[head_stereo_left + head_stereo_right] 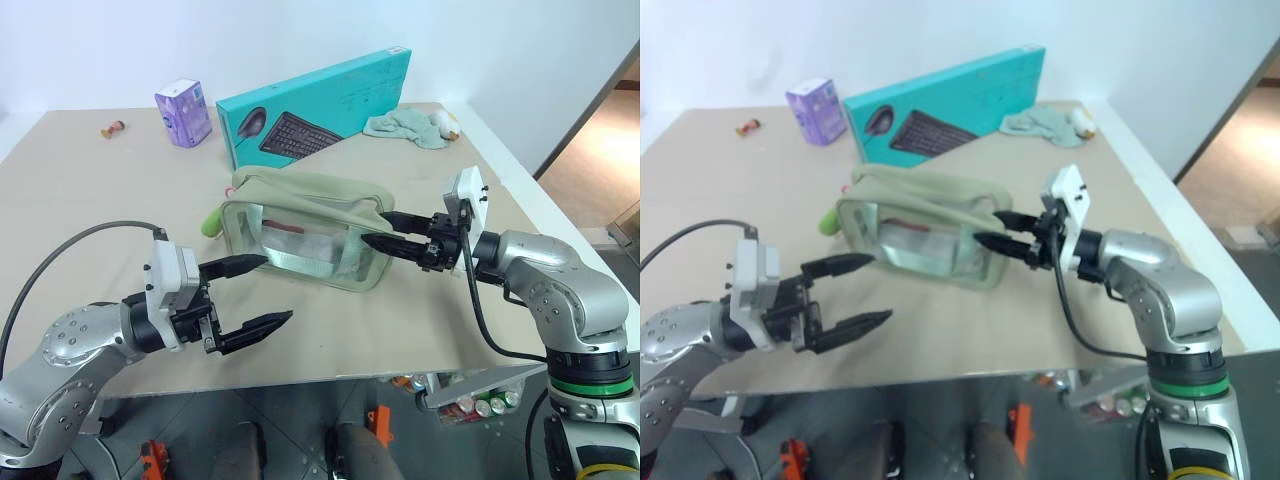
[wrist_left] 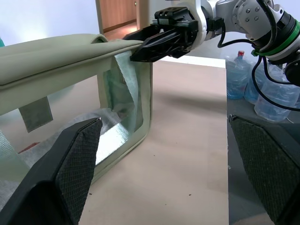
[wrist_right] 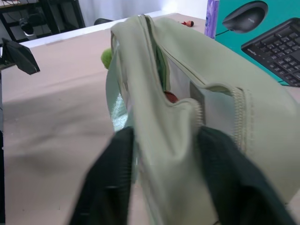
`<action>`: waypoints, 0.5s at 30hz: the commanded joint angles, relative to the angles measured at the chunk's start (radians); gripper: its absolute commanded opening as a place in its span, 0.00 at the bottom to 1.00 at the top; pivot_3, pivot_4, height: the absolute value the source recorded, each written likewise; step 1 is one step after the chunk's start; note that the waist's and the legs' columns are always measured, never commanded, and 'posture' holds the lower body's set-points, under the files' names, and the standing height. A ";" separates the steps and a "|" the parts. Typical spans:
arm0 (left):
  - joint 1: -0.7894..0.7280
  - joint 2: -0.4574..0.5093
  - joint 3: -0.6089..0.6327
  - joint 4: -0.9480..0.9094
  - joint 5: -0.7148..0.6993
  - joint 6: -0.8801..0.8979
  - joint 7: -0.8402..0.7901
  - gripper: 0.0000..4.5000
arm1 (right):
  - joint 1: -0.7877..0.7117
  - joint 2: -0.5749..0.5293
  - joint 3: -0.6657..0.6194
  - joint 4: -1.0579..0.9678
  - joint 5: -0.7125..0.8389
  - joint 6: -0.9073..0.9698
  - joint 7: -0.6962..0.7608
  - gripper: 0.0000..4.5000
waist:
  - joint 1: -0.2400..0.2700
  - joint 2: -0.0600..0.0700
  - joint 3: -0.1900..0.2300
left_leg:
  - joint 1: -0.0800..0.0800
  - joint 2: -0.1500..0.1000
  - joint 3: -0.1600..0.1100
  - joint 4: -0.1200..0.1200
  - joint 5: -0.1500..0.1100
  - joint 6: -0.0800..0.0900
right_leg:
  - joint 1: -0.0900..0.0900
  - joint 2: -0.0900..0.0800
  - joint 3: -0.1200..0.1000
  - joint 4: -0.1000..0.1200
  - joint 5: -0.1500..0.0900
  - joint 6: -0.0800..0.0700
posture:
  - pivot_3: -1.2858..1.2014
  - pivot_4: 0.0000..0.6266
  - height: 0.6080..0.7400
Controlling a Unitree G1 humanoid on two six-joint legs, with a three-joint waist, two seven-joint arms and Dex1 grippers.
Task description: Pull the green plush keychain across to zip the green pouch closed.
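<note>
The green pouch [image 1: 300,235] stands on the table's middle, its top zipper gaping open in the right wrist view. The green plush keychain [image 1: 210,222] hangs at the pouch's left end, also seen as the keychain [image 3: 107,57] beyond the far end. My right gripper [image 1: 373,228] is still open around the pouch's right end, one finger [image 3: 110,183] on each side of the fabric. My left gripper [image 1: 278,288] stands open in front of the pouch's left part, a little short of it, with nothing between its fingertips [image 2: 77,154].
A teal keyboard box [image 1: 315,110] leans behind the pouch, with a purple carton [image 1: 184,113] to its left and a pale mint cloth [image 1: 405,125] to its right. A small red item [image 1: 112,127] lies far left. The table's front edge [image 1: 330,375] runs just below my left gripper.
</note>
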 commanded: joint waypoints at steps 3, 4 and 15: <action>0.004 0.004 0.016 -0.033 -0.009 -0.003 0.007 1.00 | 0.004 -0.035 0.002 0.007 -0.026 -0.066 0.035 0.01 | 0.000 0.000 0.000 | 0.000 0.000 0.000 0.000 0.000 0.000 | 0.000 0.000 0.000 0.000 0.000 0.000 | 0.52 0.24 1.00; 0.004 0.004 0.016 -0.033 -0.009 -0.003 0.007 1.00 | 0.005 -0.039 0.004 0.012 -0.034 -0.080 0.041 0.01 | 0.000 0.000 0.000 | 0.000 0.000 0.000 0.000 0.000 0.000 | 0.000 0.000 0.000 0.000 0.000 0.000 | 0.52 0.24 1.00; -0.002 0.002 -0.001 -0.015 0.002 -0.008 -0.007 1.00 | -0.219 -0.079 0.068 0.387 -0.141 -0.363 0.320 0.01 | -0.001 0.000 0.000 | 0.000 0.000 0.001 0.001 0.000 0.000 | 0.000 0.000 0.000 0.000 0.000 0.000 | 0.52 0.24 1.00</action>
